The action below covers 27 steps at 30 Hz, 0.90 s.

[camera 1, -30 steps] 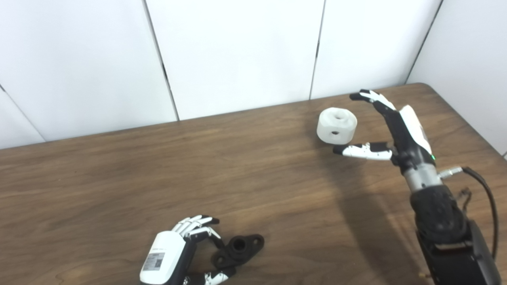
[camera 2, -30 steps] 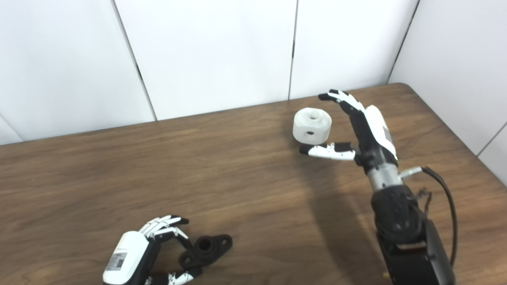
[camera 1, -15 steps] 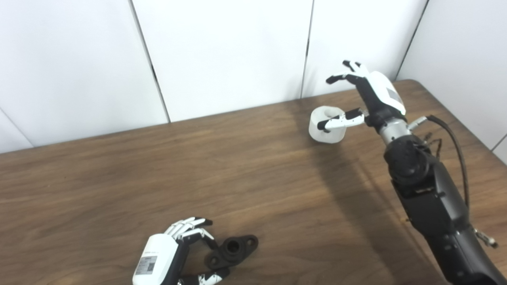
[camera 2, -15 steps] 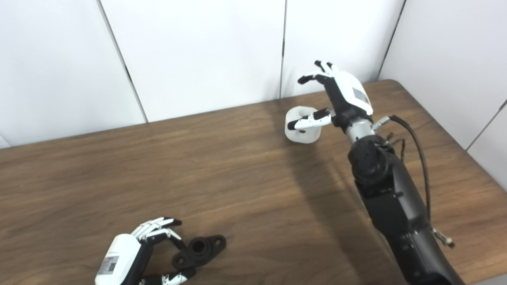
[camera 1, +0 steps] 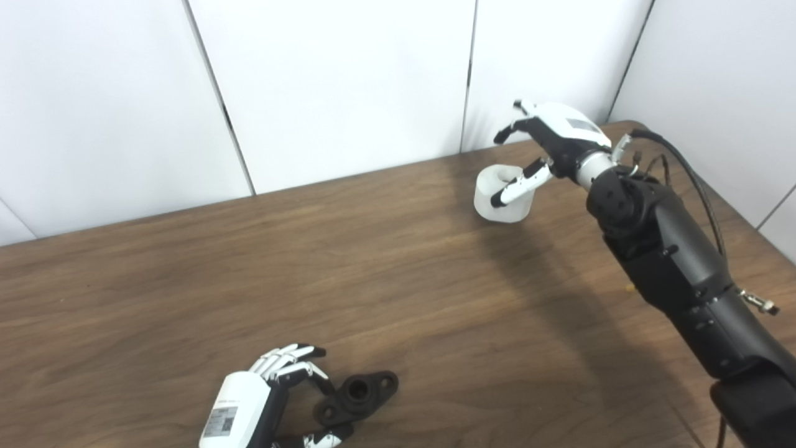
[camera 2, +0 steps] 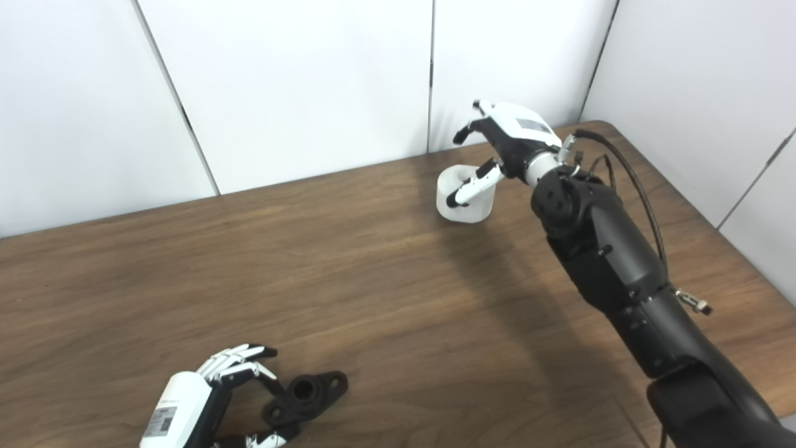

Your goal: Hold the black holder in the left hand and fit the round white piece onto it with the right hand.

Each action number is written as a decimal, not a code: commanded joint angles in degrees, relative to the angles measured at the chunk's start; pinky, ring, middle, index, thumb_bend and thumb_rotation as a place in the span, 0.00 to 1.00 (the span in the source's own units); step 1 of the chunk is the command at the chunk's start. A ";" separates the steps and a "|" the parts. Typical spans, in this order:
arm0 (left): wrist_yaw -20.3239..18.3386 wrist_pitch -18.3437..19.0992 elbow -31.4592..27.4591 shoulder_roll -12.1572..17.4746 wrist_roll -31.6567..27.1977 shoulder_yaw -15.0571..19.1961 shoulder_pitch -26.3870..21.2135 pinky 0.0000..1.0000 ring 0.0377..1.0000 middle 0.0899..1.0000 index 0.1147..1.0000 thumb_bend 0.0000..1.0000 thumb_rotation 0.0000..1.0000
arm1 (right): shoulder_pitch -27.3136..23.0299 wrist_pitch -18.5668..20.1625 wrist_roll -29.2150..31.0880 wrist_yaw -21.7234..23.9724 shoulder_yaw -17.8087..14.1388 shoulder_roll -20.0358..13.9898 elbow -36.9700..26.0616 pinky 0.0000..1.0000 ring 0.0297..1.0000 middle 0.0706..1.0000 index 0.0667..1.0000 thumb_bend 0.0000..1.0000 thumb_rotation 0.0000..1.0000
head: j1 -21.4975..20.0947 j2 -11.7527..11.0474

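The white piece [camera 1: 502,198] was seen standing on the table [camera 1: 385,267] at the far right, with its bore facing upward. The right hand [camera 1: 550,146] was held over and just behind it, palm turned down toward the near left. Its fingers [camera 1: 511,129] were spread wide above the far rim, and the thumb [camera 1: 515,188] was laid across the near face of the piece; whether the thumb touched the piece could not be told. No closed grasp was shown, so the hand was judged open and the piece not yet taken. The piece lay between the thumb on the near side and the fingers on the far side, so a closing pinch across its round body was judged to be what the coming move called for.

The holder [camera 1: 356,396] was found lying flat at the near left edge of the table, well apart from the white piece. Its long axis, from one lobe to the other, ran from near left to far right, and its central socket was open upward. The left hand [camera 1: 249,410] was placed just to its left, with the fingers [camera 1: 287,361] curled partway around the near-left end. Contact with that end appeared to be made, but the holder was not lifted, and a firm hold could not be confirmed.
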 commanded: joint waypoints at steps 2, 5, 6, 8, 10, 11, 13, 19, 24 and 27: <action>-1.24 0.51 3.00 1.48 0.86 0.11 1.32 0.82 0.83 0.76 0.42 0.52 0.04 | -3.25 0.29 -2.72 2.21 -2.04 -1.00 -2.62 0.95 1.00 1.00 0.75 1.00 0.33 | -0.01 0.01; -1.37 0.65 2.93 1.36 0.79 0.19 1.31 0.83 0.83 0.76 0.42 0.52 0.04 | -3.46 0.28 -3.44 2.68 -2.22 -0.73 -2.86 0.95 1.00 1.00 0.75 1.00 0.32 | -0.19 -0.17; -1.37 0.65 2.96 1.32 0.74 0.22 1.29 0.83 0.83 0.76 0.42 0.52 0.04 | -3.60 0.28 -3.75 2.99 -2.24 -0.64 -2.82 0.95 1.00 1.00 0.76 1.00 0.32 | -0.15 -0.15; -1.39 0.61 3.02 1.31 0.65 0.24 1.24 0.83 0.83 0.76 0.42 0.52 0.04 | -3.94 0.28 -4.85 4.31 -2.31 -0.47 -2.73 0.95 1.00 1.00 0.78 1.00 0.33 | -0.17 -0.19; -1.40 0.60 3.02 1.31 0.62 0.28 1.22 0.83 0.83 0.76 0.42 0.52 0.04 | -4.21 0.29 -5.50 5.51 -2.49 -0.33 -2.67 0.96 1.00 1.00 0.82 1.00 0.34 | -0.17 -0.19; -1.42 0.64 2.95 1.31 0.71 0.30 1.23 0.83 0.83 0.76 0.42 0.52 0.04 | -4.33 0.29 -5.86 6.01 -2.58 -0.24 -2.65 0.96 1.00 1.00 0.83 1.00 0.34 | -0.17 -0.19; -1.40 0.62 2.88 1.31 0.79 0.35 1.23 0.83 0.83 0.76 0.42 0.52 0.04 | -4.54 0.29 -6.46 6.81 -2.85 0.00 -2.56 0.97 1.00 1.00 0.85 1.00 0.35 | -0.17 -0.19; -1.38 0.44 2.84 1.27 0.49 0.52 1.28 0.83 0.83 0.76 0.42 0.52 0.04 | -5.04 0.28 -7.92 7.28 -3.01 0.58 -1.85 0.98 1.00 1.00 0.89 1.00 0.35 | -0.32 -0.33; -1.60 0.61 2.64 1.28 0.58 0.55 1.30 0.83 0.83 0.76 0.42 0.52 0.04 | -5.51 0.28 -8.88 8.04 -2.82 0.70 -0.82 0.98 1.00 1.00 0.89 1.00 0.33 | -0.28 -0.36; -1.61 0.67 2.62 1.22 0.54 0.60 1.32 0.83 0.83 0.76 0.42 0.52 0.04 | -5.78 0.26 -8.52 7.81 -2.50 0.55 0.17 1.00 1.00 1.00 0.88 1.00 0.33 | -0.28 -0.36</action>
